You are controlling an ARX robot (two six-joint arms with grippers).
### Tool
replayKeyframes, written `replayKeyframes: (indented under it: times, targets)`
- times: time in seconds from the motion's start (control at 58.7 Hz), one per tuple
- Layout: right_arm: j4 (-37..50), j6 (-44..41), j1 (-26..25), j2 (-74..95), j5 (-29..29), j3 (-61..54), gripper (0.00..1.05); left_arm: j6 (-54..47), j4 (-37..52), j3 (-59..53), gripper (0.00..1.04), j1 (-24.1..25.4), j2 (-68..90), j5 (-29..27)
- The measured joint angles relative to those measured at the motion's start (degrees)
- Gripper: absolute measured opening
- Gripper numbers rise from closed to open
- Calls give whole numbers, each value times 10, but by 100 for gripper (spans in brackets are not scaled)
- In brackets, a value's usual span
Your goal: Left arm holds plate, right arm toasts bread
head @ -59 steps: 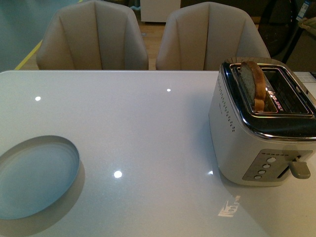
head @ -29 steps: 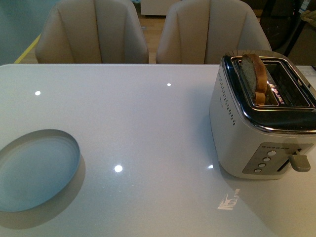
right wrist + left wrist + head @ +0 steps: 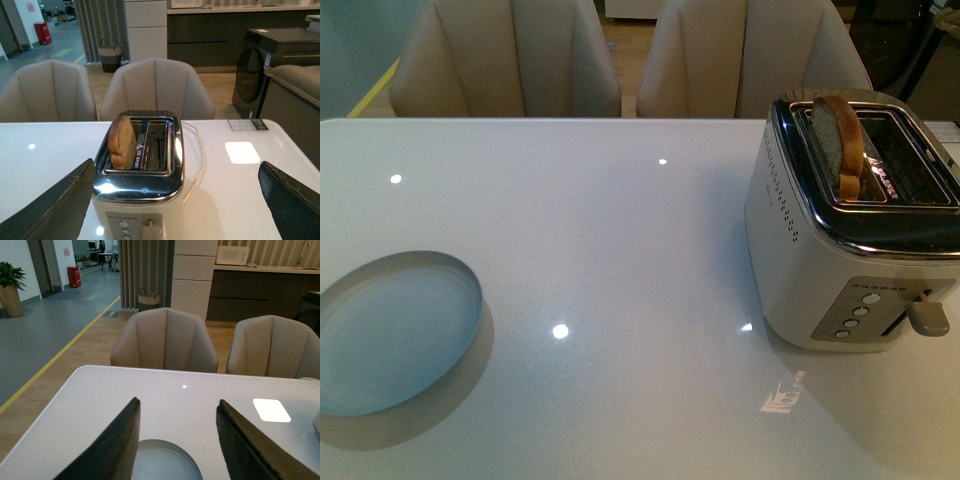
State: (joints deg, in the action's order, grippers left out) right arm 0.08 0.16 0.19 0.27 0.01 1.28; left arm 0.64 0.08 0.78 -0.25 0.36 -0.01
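The pale blue-grey plate [image 3: 395,335] lies flat on the white table at the front left, and no arm shows in the front view. In the left wrist view my left gripper [image 3: 178,402] is open above the table, with the plate [image 3: 160,462] low between its black fingers [image 3: 117,445] and not touched. The bread [image 3: 838,145] stands upright in the nearer-left slot of the white and chrome toaster [image 3: 820,280] at the right. My right gripper [image 3: 177,163] is open wide, its fingers [image 3: 60,205] either side of the toaster [image 3: 142,210], apart from the bread [image 3: 122,142].
Two beige chairs [image 3: 510,60] [image 3: 750,55] stand behind the table's far edge. The toaster's lever [image 3: 927,318] sticks out at its front right beside several round buttons. A small card [image 3: 248,124] lies on the table beyond the toaster. A dark appliance [image 3: 265,65] stands further back.
The front view has shifted, so the table's far edge and the toaster sit a little higher in the picture. Plate, bread and toaster keep their places on the table.
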Motion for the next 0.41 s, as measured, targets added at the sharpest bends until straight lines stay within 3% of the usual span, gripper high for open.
replayKeyframes:
  times: [0.204,0.409]
  targets:
    - [0,0,0,0,0,0,96,0,0,0,98,0,0,0]
    - [0,0,0,0,0,0,96,-1,0,0,97,0,0,0]
